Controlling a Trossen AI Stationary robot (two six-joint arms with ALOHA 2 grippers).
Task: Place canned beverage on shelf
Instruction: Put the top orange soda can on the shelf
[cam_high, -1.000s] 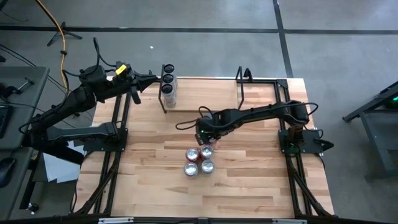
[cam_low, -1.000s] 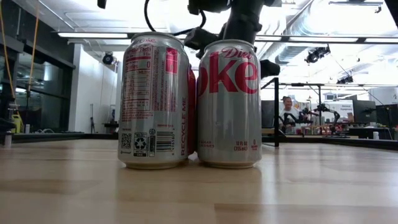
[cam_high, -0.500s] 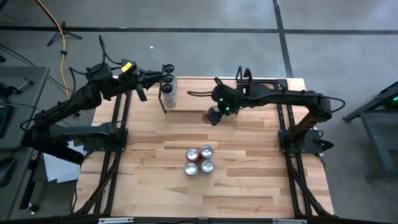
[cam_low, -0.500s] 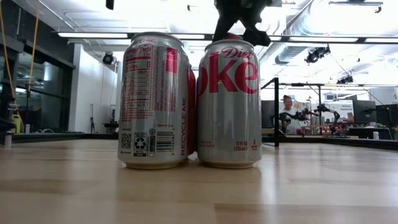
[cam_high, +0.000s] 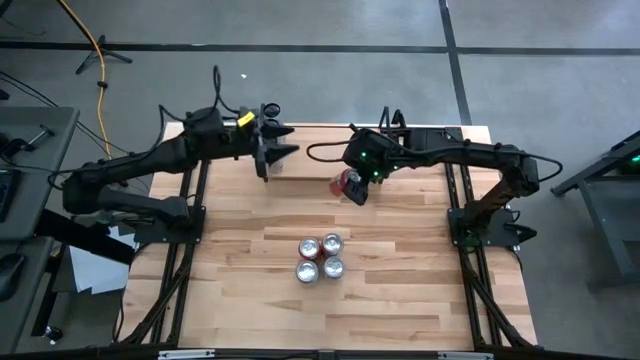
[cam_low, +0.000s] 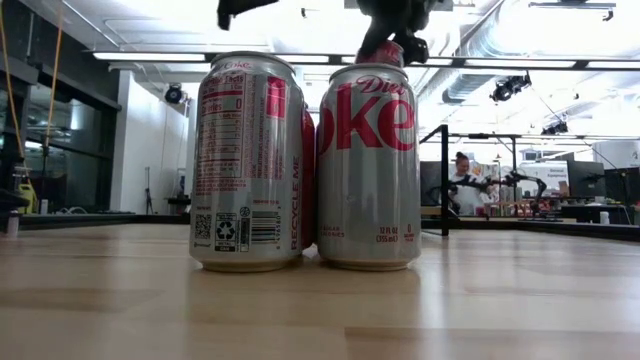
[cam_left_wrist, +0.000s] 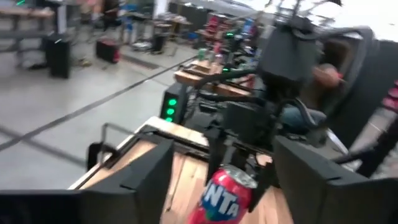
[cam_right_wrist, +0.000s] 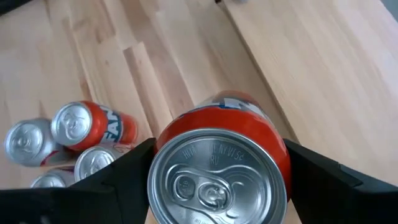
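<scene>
My right gripper (cam_high: 352, 185) (cam_right_wrist: 217, 186) is shut on a red canned beverage (cam_high: 349, 186) (cam_right_wrist: 217, 168), above the table beside the shelf's (cam_high: 300, 165) near edge. The can also shows in the left wrist view (cam_left_wrist: 227, 198) and at the top of the low view (cam_low: 385, 52). My left gripper (cam_high: 288, 142) (cam_left_wrist: 224, 155) stands open over the shelf's left end, level, pointing at the held can. Dark-topped cans (cam_high: 270, 110) on that end are partly hidden under it. Several cans (cam_high: 320, 258) stand in a cluster mid-table. My right gripper pinches the red can between its two fingers, one on each side of the upper side wall (cam_right_wrist: 273, 155) just below the rim. The fingers slant down from the table's right side. The can is lifted clear of the table and tilted, its silver top toward the wrist.
Thin black uprights (cam_high: 385, 130) rise from the shelf at the far edge. The silver and red cans (cam_low: 300, 165) of the cluster fill the low view. A black cable (cam_high: 325, 150) loops off the right arm over the shelf. Bare wood lies near the front edge (cam_high: 400, 310).
My right gripper has lifted the red can out of the mid-table cluster, carried it up and toward the shelf at the far edge, and rolled its wrist so that the can tilts. My left gripper has swung toward the table's right over the shelf's left end and has opened.
</scene>
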